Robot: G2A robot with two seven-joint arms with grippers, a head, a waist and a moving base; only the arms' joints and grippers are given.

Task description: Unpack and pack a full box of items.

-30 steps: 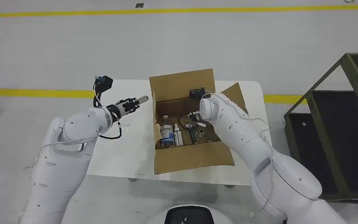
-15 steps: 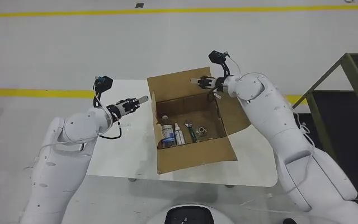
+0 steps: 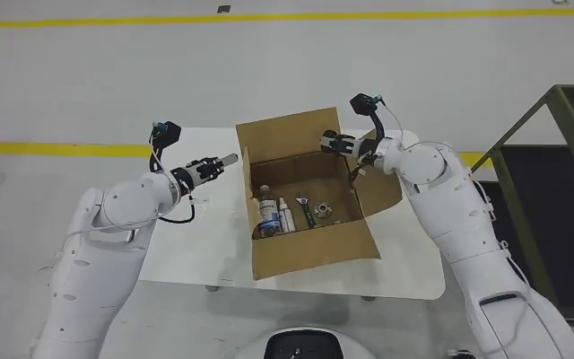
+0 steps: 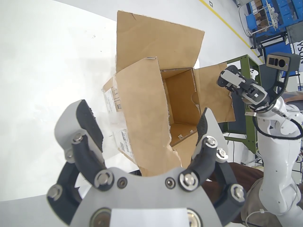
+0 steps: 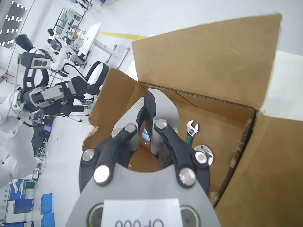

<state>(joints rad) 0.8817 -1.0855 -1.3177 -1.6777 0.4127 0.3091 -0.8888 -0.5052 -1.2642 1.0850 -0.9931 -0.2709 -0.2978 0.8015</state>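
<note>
Top view: torn, corrugated cardboard box [image 3: 291,135], left pincer [image 3: 231,159] spread, right pincer [image 3: 326,141] pressed together.

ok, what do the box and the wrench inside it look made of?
Box: brown corrugated cardboard, matte; fluted cut edges and a torn flap show it. Wrench: bright silvery head, probably steel; green handle, likely a plastic or rubber coating, can't tell which.

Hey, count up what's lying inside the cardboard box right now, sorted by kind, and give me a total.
bottles: 2 (large bottle, small bottle)
wrench: 1
metal disc: 1
total: 4
</note>
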